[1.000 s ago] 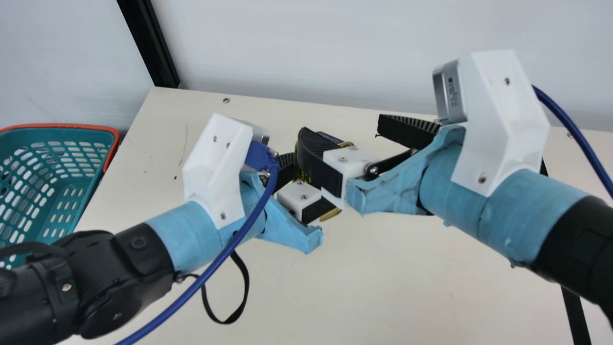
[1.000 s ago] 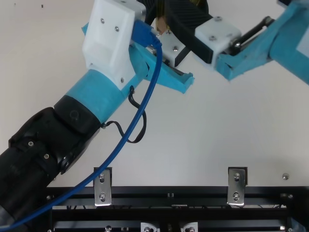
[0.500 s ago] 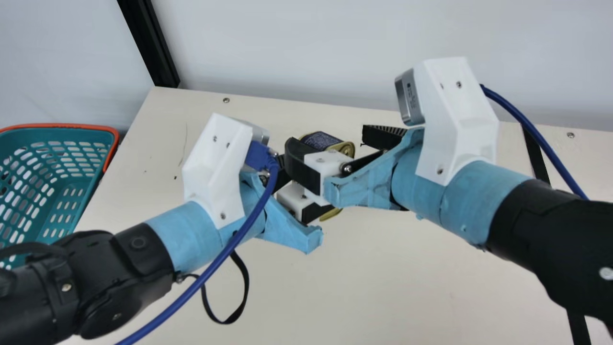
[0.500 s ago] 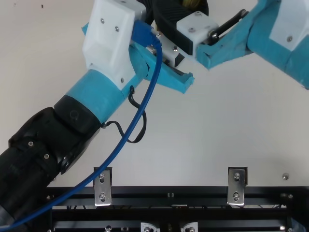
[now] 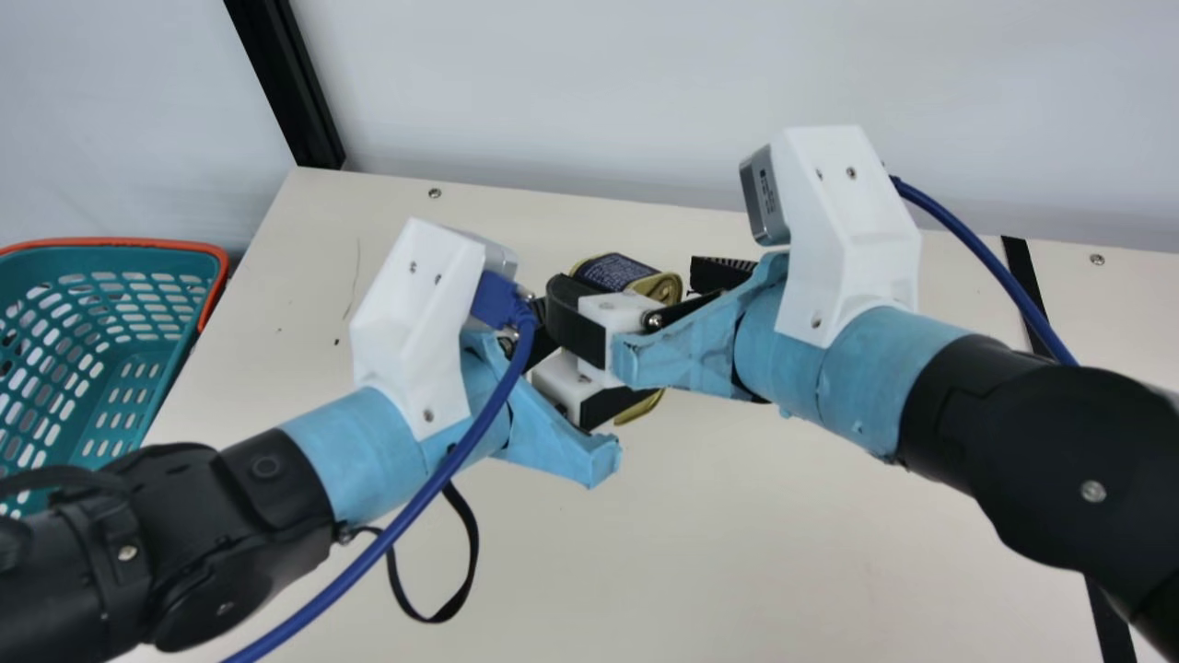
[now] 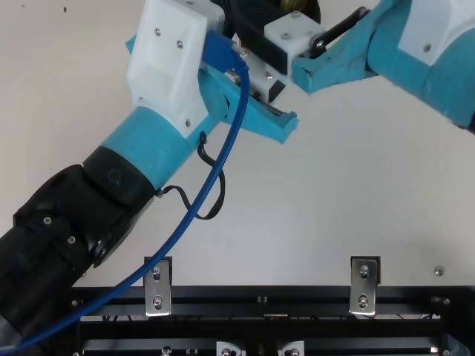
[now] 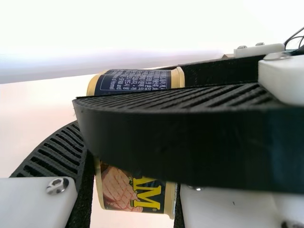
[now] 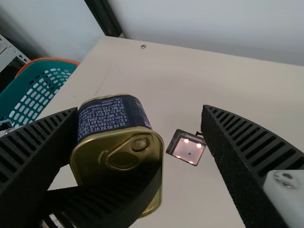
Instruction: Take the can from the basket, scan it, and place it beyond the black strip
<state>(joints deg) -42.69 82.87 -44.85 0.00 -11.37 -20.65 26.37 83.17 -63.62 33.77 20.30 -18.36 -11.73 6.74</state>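
Left hand clamped on luncheon-meat can above table; right hand wide open, can between its fingers.

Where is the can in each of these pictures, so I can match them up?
Main view: can, just right of centre, partly behind black fingers.
Top view: can, a gold sliver at the top edge, right of centre.
Left wrist view: can, left of centre, a ribbed finger across it.
Right wrist view: can, left of centre, ring-pull end showing.
Shared landmark: the open right gripper.
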